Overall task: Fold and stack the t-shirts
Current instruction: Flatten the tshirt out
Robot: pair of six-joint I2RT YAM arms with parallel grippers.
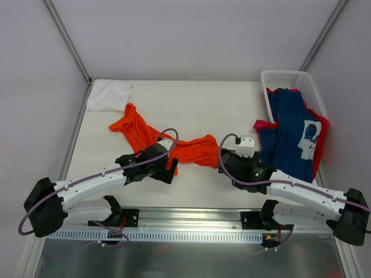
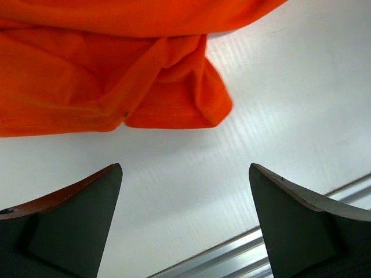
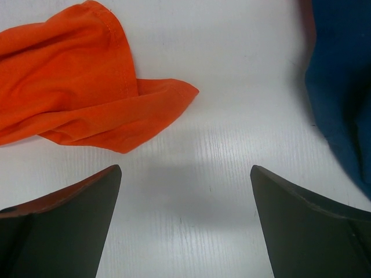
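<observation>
A bright orange t-shirt (image 1: 139, 132) lies crumpled across the middle of the table. My left gripper (image 1: 171, 164) is open and empty just near of its hem; in the left wrist view (image 2: 185, 174) an orange corner (image 2: 179, 98) lies just beyond the fingertips. My right gripper (image 1: 231, 158) is open and empty on bare table (image 3: 184, 174), with the orange shirt's right end (image 3: 87, 104) ahead to the left and the navy t-shirt (image 3: 342, 87) to the right. The navy shirt with white print (image 1: 290, 136) hangs out of the basket over a pink-red shirt (image 1: 322, 124). A white shirt (image 1: 109, 94) lies at the back left.
A white lattice basket (image 1: 290, 76) stands at the back right corner. A metal rail (image 1: 191, 217) runs along the table's near edge and shows in the left wrist view (image 2: 243, 255). White walls enclose the table on three sides.
</observation>
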